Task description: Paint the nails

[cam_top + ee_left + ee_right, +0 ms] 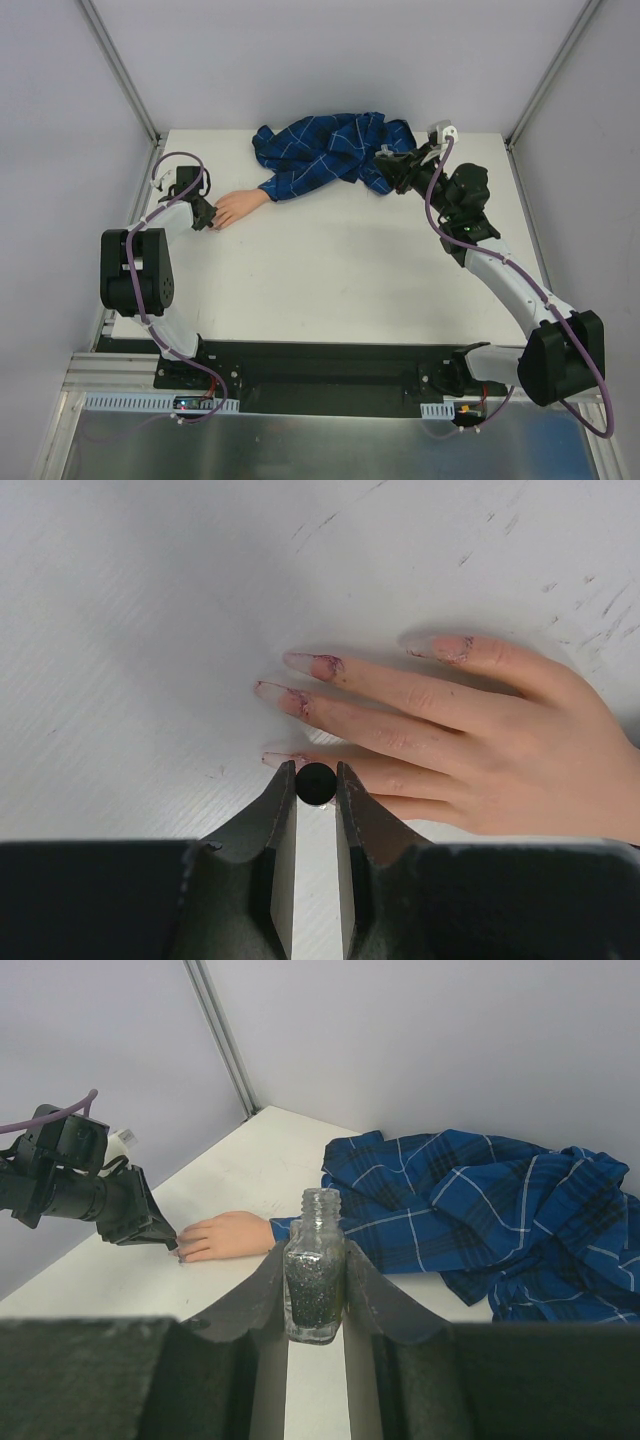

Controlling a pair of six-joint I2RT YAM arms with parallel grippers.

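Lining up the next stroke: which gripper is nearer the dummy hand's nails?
Left. The left gripper sits right at the nails, its jaws shut on a small dark round piece. The right gripper is far off by the shirt, holding the open bottle.

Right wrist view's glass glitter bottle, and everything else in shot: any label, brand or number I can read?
No readable text in any view.
Clear glass bottle of dark glitter polish: no label on the side shown.
Round black handle end held by the left gripper: blank.
Blue white-checked shirt: pattern only.
Small circuit board near the bottom, top view: too small to read.
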